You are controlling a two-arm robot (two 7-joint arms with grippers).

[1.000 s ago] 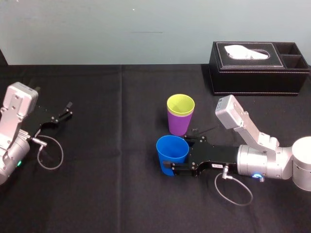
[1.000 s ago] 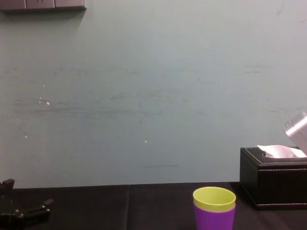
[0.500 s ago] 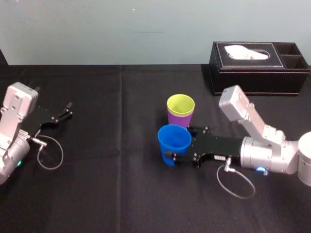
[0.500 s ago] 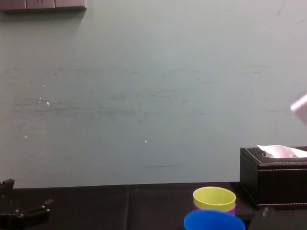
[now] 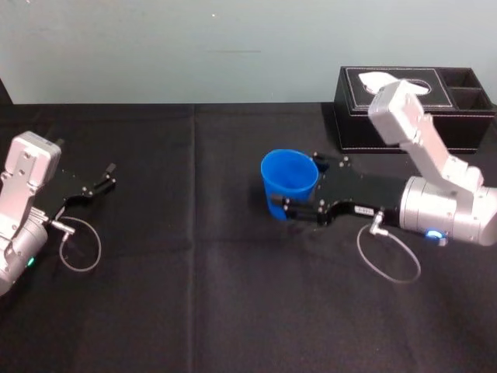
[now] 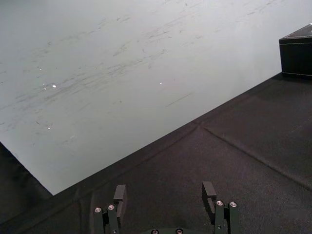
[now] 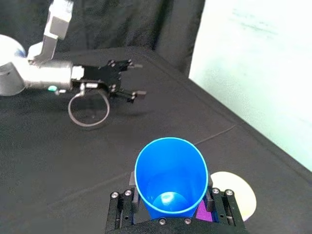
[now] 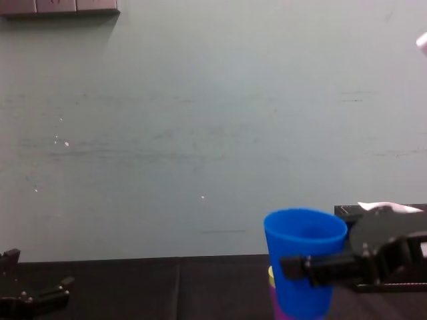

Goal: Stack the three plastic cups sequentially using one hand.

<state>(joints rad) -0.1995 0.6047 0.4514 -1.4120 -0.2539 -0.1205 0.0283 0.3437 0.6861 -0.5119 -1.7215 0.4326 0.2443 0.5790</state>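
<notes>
My right gripper (image 5: 293, 186) is shut on the blue cup (image 5: 289, 180), one finger on each side of its wall. The cup hangs upright above the table, mouth up. In the chest view the blue cup (image 8: 304, 257) hides most of the yellow-green cup (image 8: 271, 273), which is nested in the purple cup (image 8: 278, 313). In the right wrist view the yellow-green cup's rim (image 7: 238, 196) and a strip of the purple cup (image 7: 202, 213) peek out beside the blue cup (image 7: 170, 178). In the head view the blue cup hides that pair.
My left gripper (image 5: 105, 177) rests open at the table's left side, with a cable loop (image 5: 80, 245) beside it. A black tissue box (image 5: 411, 109) stands at the back right, close behind my right arm. Black cloth (image 5: 194, 295) covers the table.
My right gripper has lifted the blue cup off the table and raised it almost straight up, still in front of the nested yellow-green and purple cups. The left arm has stayed still.
</notes>
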